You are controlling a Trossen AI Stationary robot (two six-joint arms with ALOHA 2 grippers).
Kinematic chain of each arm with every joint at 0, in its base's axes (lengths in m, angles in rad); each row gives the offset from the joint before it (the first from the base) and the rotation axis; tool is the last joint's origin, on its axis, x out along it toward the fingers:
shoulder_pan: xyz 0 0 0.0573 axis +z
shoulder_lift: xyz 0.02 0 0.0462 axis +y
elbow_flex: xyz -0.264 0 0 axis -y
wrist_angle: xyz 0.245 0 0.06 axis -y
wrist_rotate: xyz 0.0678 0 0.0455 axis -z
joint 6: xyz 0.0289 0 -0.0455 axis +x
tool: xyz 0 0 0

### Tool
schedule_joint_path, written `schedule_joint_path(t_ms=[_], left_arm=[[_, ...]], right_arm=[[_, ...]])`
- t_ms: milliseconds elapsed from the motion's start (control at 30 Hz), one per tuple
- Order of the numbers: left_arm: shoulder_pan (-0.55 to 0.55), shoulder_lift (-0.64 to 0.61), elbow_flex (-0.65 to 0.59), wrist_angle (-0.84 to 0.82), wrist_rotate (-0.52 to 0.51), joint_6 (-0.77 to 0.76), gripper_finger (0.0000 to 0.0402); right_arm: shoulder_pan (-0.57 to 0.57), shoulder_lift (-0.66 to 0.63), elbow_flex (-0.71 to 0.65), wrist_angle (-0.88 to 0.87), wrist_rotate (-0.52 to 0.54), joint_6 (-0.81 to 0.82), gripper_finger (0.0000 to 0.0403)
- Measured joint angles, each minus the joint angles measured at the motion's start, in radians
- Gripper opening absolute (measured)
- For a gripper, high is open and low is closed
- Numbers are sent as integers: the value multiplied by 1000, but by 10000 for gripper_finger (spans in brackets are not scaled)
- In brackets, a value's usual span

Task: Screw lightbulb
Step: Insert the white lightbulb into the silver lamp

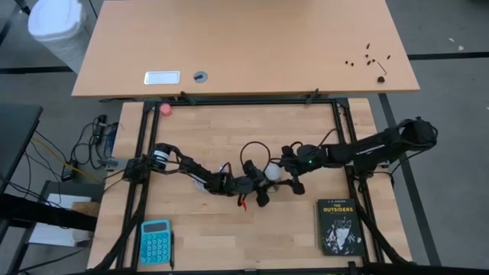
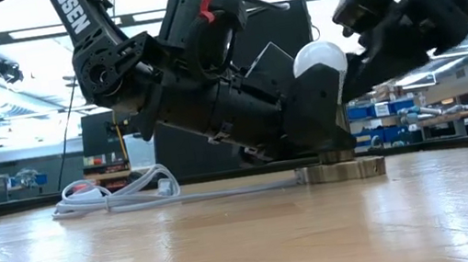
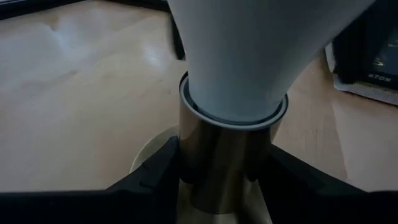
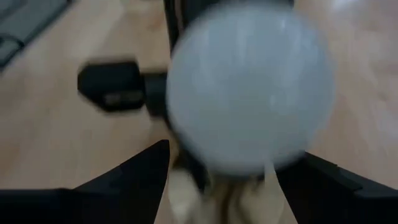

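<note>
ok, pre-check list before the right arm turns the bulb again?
1. lightbulb seated upright in the socket: ok.
2. left end effector clamped on the socket's metal collar: ok.
3. right end effector straddling the bulb's globe: ok, fingers either side.
4. Right fingers firmly gripping the globe: not yet.
5. white cord clear of both arms: ok, it trails away on the table.
6. Bulb fully threaded: cannot tell.
</note>
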Motion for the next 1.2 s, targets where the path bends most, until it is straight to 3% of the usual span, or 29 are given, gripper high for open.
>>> schedule_joint_path(t_ms=[367, 667, 833, 1000, 1200], left_arm=[[-8, 2, 0, 12, -36, 2, 184], [-13, 2, -2, 8, -79, -4, 184], [-11, 2, -2, 18, -77, 6, 184], [-11, 2, -3, 31, -58, 19, 184], [-12, 2, -3, 40, -9, 36, 184]], right_arm=[[2, 33, -35, 115, -83, 40, 282], [69, 12, -309, 687, -134, 191, 268], [85, 15, -376, 773, 115, 210, 263], [68, 46, -348, 772, 132, 160, 265], [60, 150, -326, 817, 75, 83, 271]])
